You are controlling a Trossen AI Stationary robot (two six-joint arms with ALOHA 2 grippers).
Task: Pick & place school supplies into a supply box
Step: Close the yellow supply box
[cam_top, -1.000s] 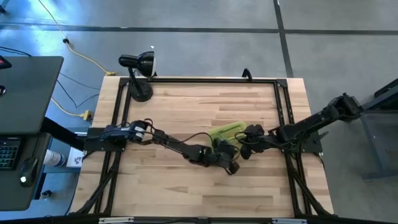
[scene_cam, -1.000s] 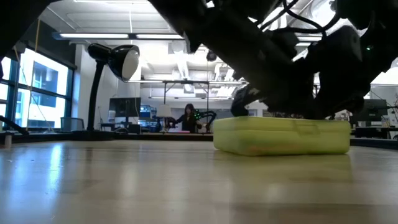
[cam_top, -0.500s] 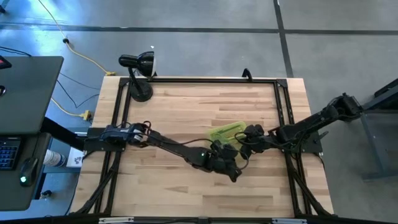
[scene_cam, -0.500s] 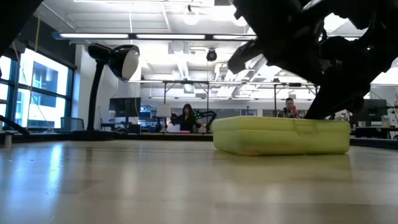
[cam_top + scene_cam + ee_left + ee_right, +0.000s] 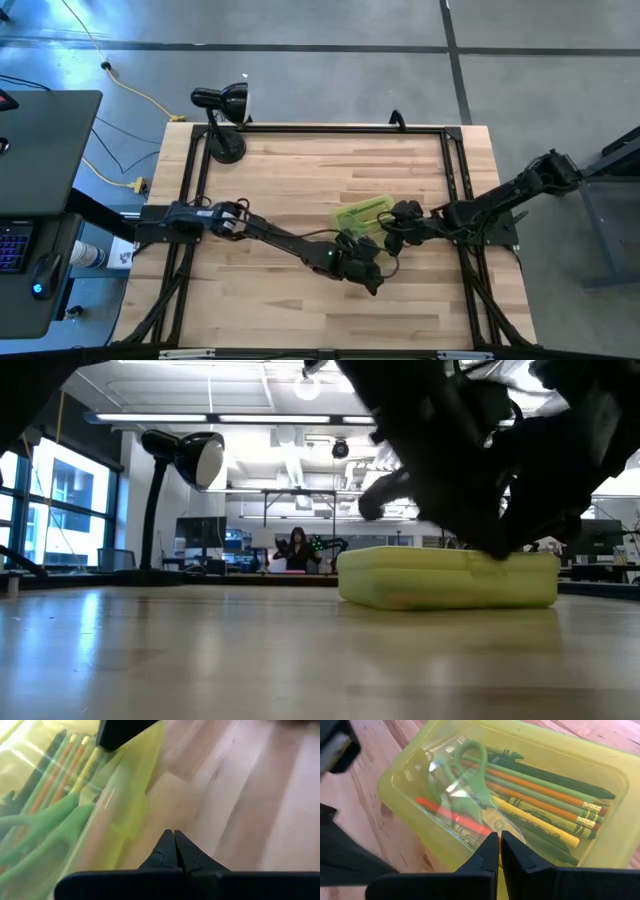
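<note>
The supply box [image 5: 360, 212], translucent yellow-green, lies flat on the wooden table right of centre with its lid shut. Through the lid [image 5: 530, 785] I see the school supplies: green-handled scissors [image 5: 470, 765], a red marker [image 5: 450, 817] and several pencils [image 5: 545, 800]. My right gripper [image 5: 495, 840] is shut and sits over the lid, reaching in from the table's right [image 5: 388, 226]. My left gripper [image 5: 174, 842] is shut, just off the box's near side [image 5: 373, 285], above bare wood. My right gripper has its shut fingertips [image 5: 489, 845] at the shut lid near one long edge [image 5: 470, 837], slanting down from the table's right. In the low view a dark shape meets the box's top [image 5: 490, 552]. The box stays flat on the table.
A black desk lamp [image 5: 222, 110] stands at the far left corner. A black frame rail [image 5: 340, 128] runs along the table's edges. Bare wood lies left of and behind the box. People sit in the room beyond [image 5: 297, 548].
My left gripper has drawn away from the box toward the table's near edge and tipped. The right arm has kept still.
</note>
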